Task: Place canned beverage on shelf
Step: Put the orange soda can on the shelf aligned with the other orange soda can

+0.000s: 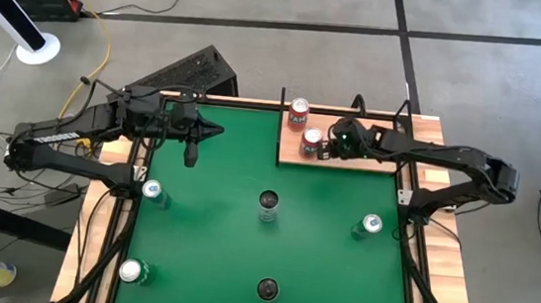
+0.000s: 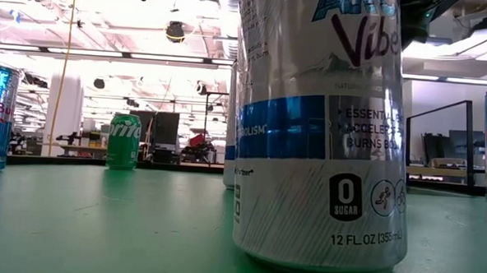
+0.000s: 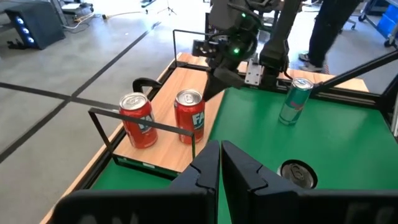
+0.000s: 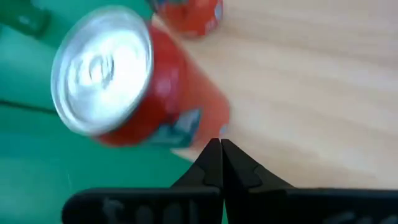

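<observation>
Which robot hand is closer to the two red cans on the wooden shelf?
The right hand. It sits shut right beside the nearer red can on the shelf. The left hand, also shut, hangs over the green table, well away from both red cans.

Bright ceiling lights glare behind the table, shadows stay soft, and the red can [image 4: 134,81] close up is smeared with blur.

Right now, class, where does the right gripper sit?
In the high view, the right gripper hovers shut over the shelf at the table's far right, beside the nearer red can.
</observation>
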### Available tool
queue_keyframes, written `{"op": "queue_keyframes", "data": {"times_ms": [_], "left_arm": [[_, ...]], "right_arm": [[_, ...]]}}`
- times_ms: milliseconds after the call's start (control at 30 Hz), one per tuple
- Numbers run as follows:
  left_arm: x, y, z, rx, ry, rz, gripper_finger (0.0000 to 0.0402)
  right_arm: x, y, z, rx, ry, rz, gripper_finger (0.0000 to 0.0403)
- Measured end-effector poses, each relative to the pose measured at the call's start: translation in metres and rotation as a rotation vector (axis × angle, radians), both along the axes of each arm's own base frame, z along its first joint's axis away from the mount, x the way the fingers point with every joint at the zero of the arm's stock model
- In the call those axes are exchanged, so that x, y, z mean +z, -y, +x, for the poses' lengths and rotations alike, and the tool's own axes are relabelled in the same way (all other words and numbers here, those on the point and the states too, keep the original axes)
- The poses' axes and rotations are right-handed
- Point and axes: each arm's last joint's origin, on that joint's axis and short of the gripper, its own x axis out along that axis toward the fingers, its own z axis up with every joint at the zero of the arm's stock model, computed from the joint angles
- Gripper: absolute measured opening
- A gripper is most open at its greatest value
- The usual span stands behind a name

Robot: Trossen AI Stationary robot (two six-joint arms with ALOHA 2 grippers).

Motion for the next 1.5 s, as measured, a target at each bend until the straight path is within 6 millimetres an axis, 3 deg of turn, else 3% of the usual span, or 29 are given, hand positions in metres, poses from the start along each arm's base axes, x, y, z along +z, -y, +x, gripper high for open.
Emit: {"op": "queue_keyframes", "data": {"times_ms": [233, 1500], "left_arm": [[0.000, 0.000, 0.000, 0.000, -0.001, 0.000, 0.0000], [0.000, 0.000, 0.000, 0.009, -0.005, 0.013, 0.0000]], "right_arm": [[0.004, 0.016, -0.004, -0.022, 0.040, -0.029, 0.0017], [0.008, 0.010, 0.010, -0.016, 0.191, 0.030, 0.0017]]}}
